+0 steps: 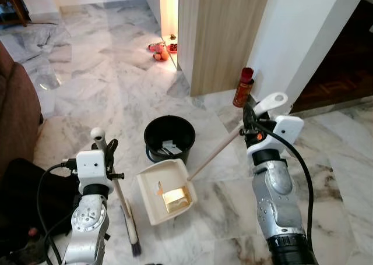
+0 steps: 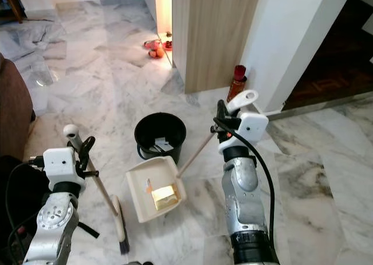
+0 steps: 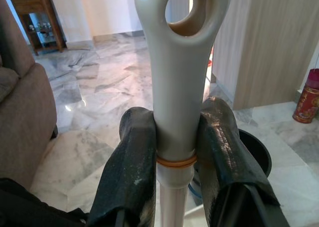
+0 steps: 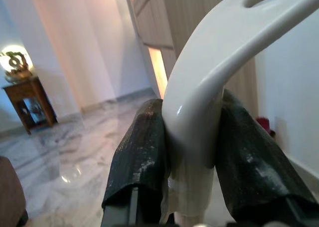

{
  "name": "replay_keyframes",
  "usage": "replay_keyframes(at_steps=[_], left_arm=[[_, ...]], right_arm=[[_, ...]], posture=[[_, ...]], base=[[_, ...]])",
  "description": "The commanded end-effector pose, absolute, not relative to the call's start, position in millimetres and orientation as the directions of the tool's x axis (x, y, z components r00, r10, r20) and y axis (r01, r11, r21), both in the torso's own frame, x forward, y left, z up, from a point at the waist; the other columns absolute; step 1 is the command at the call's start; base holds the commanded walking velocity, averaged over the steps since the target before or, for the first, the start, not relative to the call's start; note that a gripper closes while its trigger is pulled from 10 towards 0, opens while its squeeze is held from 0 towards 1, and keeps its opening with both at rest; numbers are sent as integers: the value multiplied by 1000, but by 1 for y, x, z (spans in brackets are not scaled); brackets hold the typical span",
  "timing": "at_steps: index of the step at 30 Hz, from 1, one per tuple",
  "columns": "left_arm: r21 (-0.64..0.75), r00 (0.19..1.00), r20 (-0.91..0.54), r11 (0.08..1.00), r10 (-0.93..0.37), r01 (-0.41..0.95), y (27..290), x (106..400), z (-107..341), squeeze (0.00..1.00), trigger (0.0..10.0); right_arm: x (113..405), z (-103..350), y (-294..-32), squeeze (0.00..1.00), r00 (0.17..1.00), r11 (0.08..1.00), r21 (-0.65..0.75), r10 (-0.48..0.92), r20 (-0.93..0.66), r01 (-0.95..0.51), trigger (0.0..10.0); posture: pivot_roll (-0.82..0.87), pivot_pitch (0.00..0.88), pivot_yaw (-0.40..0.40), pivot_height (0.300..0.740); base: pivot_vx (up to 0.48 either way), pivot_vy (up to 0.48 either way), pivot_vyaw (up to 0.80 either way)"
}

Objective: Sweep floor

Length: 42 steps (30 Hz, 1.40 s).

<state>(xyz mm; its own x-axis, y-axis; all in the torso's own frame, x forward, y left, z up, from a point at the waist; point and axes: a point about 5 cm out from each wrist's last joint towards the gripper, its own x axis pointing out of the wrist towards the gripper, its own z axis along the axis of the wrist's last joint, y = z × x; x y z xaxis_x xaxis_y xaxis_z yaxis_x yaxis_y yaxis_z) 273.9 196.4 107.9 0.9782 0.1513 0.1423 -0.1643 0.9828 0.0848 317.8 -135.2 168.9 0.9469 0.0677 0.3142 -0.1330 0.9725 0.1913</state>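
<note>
A cream dustpan [image 1: 166, 190] lies on the marble floor with a yellowish scrap [image 1: 176, 197] in it. Its long handle [image 1: 213, 154] runs up to my right gripper [image 1: 252, 120], which is shut on the handle's white end [image 4: 199, 117]. My left gripper [image 1: 105, 148] is shut on the broom handle [image 3: 175, 97]. The broom's shaft slants down to its dark bristles [image 1: 135, 247] on the floor, left of the dustpan. A black bucket [image 1: 169, 138] with paper scraps inside stands just behind the dustpan.
A red bottle [image 1: 243, 87] stands by the wooden cabinet corner [image 1: 221, 38]. A brown sofa [image 1: 17, 113] is at the left. Small red and orange items [image 1: 162, 50] lie on the floor far back. A dark doorway [image 1: 344, 49] opens at the right.
</note>
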Motion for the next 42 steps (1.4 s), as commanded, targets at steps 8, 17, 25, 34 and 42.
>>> replay_keyframes(at_steps=[8,17,25,34,42], left_arm=[[99,973,186,982,139,-160,196,274,115,0,10000],[99,974,183,983,137,-157,196,275,115,0,10000],[97,973,185,982,140,-160,197,276,116,0,10000],[93,971,190,982,145,-165,197,276,117,0,10000],[96,967,200,979,158,-180,198,274,117,0,10000]], right_arm=[[311,194,-134,0,914,967,192,80,397,-168,10000],[304,217,-135,0,900,963,196,85,427,-183,10000],[297,242,-131,0,877,961,178,105,469,-210,10000],[294,269,-127,0,841,954,187,101,532,-233,10000],[294,271,-124,0,832,960,187,75,550,-210,10000]], posture=[[116,97,-29,740],[113,102,-24,740],[111,103,-23,740],[115,99,-26,740],[115,86,-27,740]], base=[[0,0,0],[0,0,0],[0,0,0],[0,0,0],[0,0,0]])
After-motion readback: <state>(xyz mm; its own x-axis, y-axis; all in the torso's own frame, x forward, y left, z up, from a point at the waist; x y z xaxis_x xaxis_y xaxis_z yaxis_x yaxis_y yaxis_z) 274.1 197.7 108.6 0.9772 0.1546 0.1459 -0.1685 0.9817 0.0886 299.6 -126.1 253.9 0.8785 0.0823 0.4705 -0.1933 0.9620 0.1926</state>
